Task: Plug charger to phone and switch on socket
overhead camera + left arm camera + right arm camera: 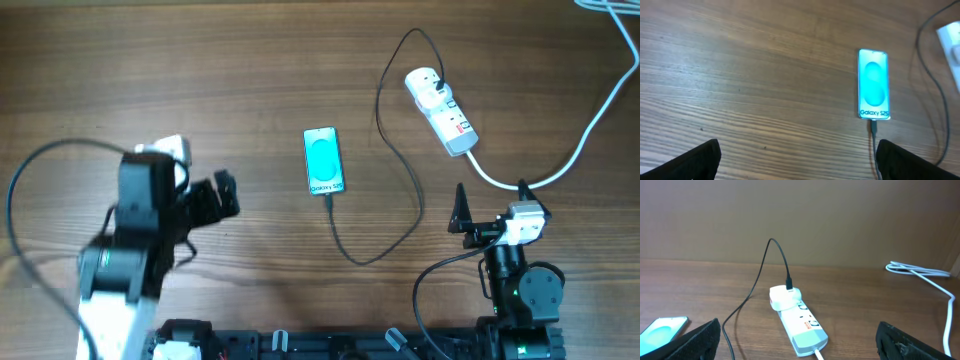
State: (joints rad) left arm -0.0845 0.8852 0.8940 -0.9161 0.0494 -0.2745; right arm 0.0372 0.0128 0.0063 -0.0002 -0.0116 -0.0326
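Note:
The phone [323, 160] lies mid-table with its teal screen lit; it also shows in the left wrist view [873, 84] and at the edge of the right wrist view [662, 330]. The charger's thin black cable [418, 205] meets the phone's bottom edge [873, 127], loops right and runs up to a white adapter [785, 297] plugged into the socket [445, 112], which also shows in the right wrist view [805, 327]. My left gripper [205, 200] [797, 165] is open and empty, left of the phone. My right gripper [490, 205] [797, 339] is open and empty, just short of the socket's near end.
The socket's thick white cord [590, 130] curves from its near end to the far right corner, passing close by my right gripper; it also shows in the right wrist view [920, 272]. Black arm cables [430, 290] lie at the front edge.

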